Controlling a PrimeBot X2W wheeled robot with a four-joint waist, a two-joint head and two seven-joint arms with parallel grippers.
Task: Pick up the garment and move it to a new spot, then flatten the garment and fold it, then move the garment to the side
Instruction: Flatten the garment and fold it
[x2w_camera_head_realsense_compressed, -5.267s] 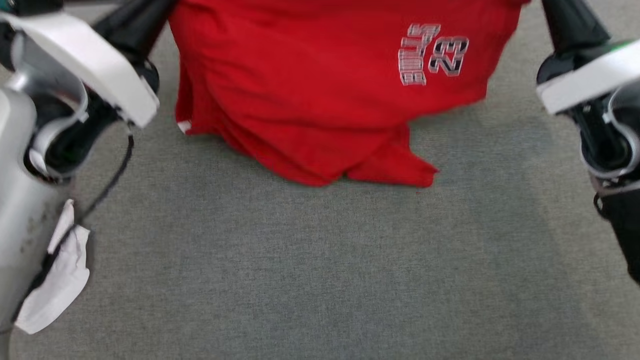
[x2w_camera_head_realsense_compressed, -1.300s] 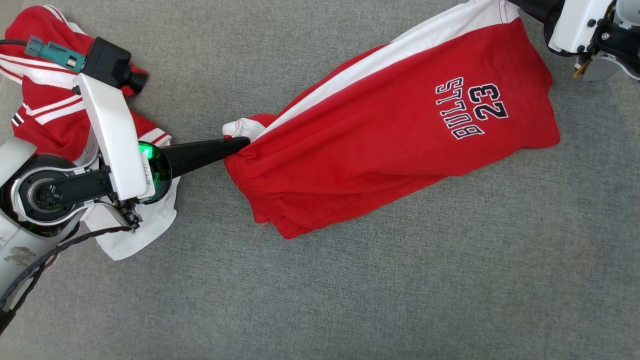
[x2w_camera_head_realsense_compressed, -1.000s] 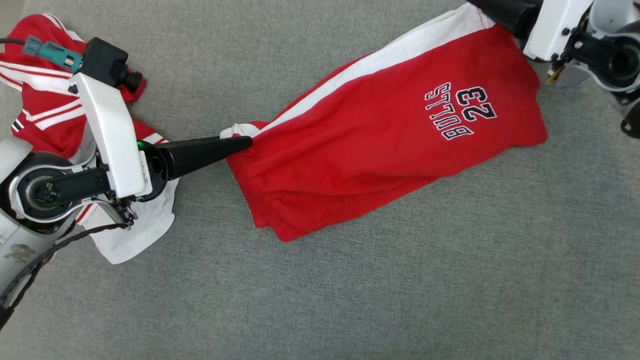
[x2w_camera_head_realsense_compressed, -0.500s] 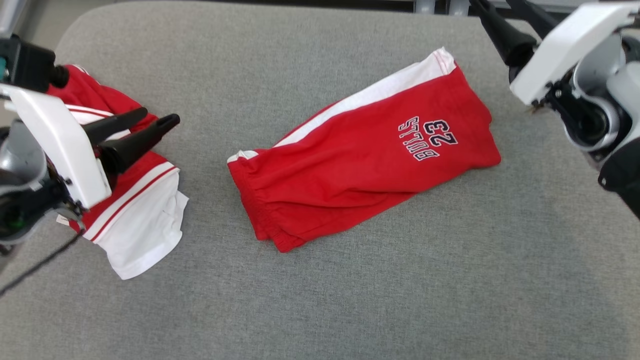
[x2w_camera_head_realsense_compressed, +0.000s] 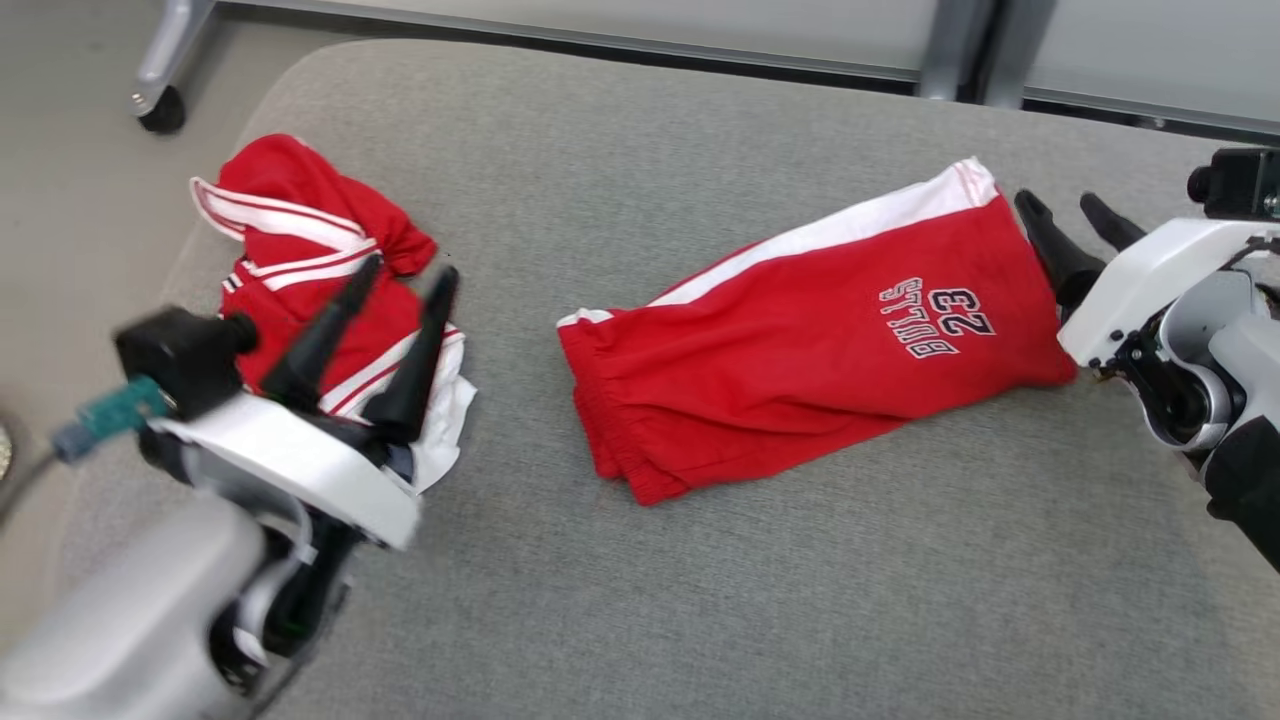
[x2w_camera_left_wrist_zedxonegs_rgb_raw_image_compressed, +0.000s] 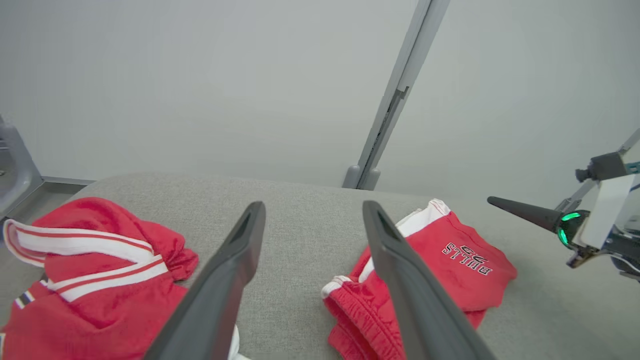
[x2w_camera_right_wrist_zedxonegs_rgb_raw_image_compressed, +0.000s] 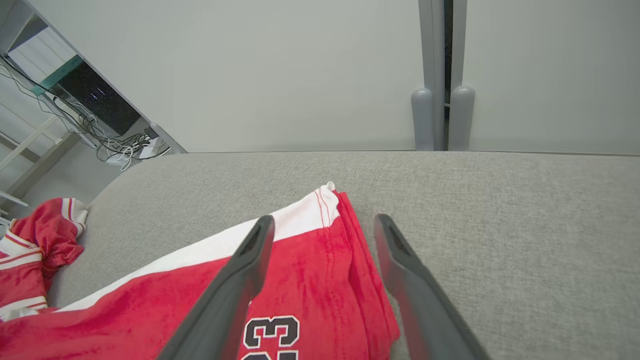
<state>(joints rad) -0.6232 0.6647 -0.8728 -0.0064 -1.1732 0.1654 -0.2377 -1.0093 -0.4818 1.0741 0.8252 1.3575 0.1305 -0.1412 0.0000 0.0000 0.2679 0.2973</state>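
Red shorts (x2w_camera_head_realsense_compressed: 800, 350) lie folded mid-cushion (x2w_camera_head_realsense_compressed: 700, 580) in the head view, left gripper (x2w_camera_head_realsense_compressed: 410, 268) spread empty near a second garment (x2w_camera_head_realsense_compressed: 300, 230), right gripper (x2w_camera_head_realsense_compressed: 1055, 198) spread empty beside the shorts' hem. Left wrist view adds a green light (x2w_camera_left_wrist_zedxonegs_rgb_raw_image_compressed: 570, 217) on the right arm. Right wrist view adds tangled cables (x2w_camera_right_wrist_zedxonegs_rgb_raw_image_compressed: 115, 147) beyond the cushion

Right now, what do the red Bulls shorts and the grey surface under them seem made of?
Red shorts: soft knit, probably cotton jersey or fleece; matte, slightly fuzzy face, limp folds, gathered waistband. Grey surface: woven upholstery cloth, likely over padding; matte, fine flecked weave, rounded corner.
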